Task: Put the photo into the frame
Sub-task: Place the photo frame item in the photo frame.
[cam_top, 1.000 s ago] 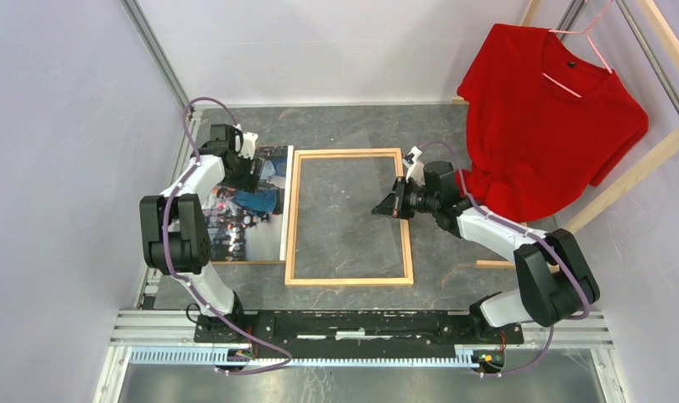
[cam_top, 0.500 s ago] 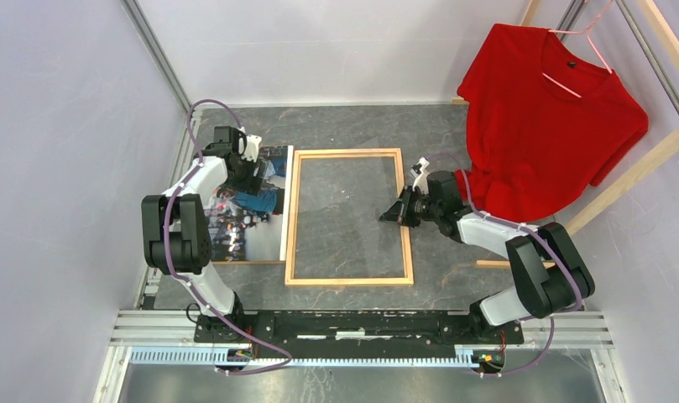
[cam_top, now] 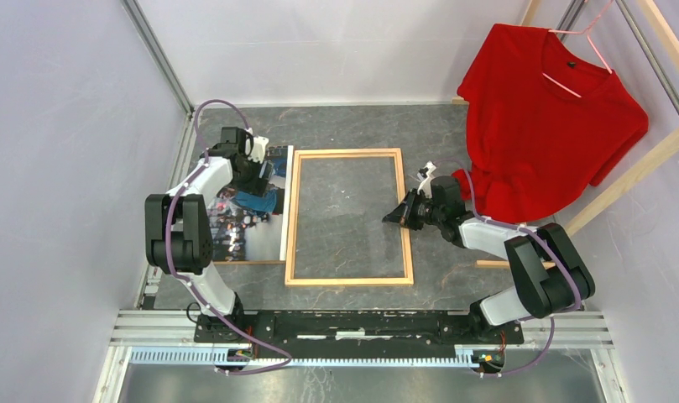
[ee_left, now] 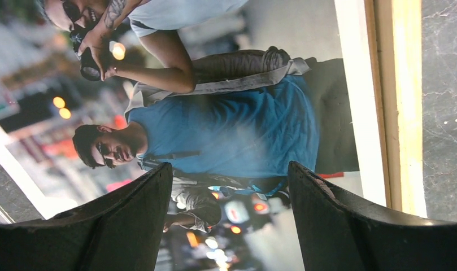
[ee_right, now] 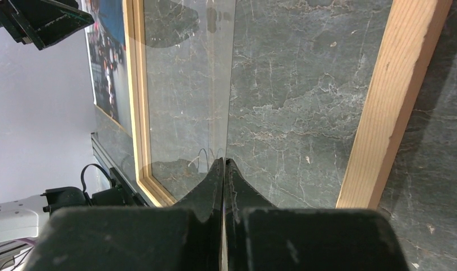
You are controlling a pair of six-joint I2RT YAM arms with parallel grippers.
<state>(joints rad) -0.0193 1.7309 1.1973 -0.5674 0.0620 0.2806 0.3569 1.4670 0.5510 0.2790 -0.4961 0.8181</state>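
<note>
The photo (cam_top: 252,231) lies beside the frame (cam_top: 348,278), not yet in. My left gripper (ee_left: 230,169) hovers wide over it; my right gripper (ee_right: 224,161) pinches the clear pane (ee_right: 186,84).

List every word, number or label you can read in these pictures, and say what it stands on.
None can be read.
Photo: bright shapes in the background, too blurred to read.
T-shirt: dark spot at the neck, too small to read.
Frame and pane: no text.
</note>
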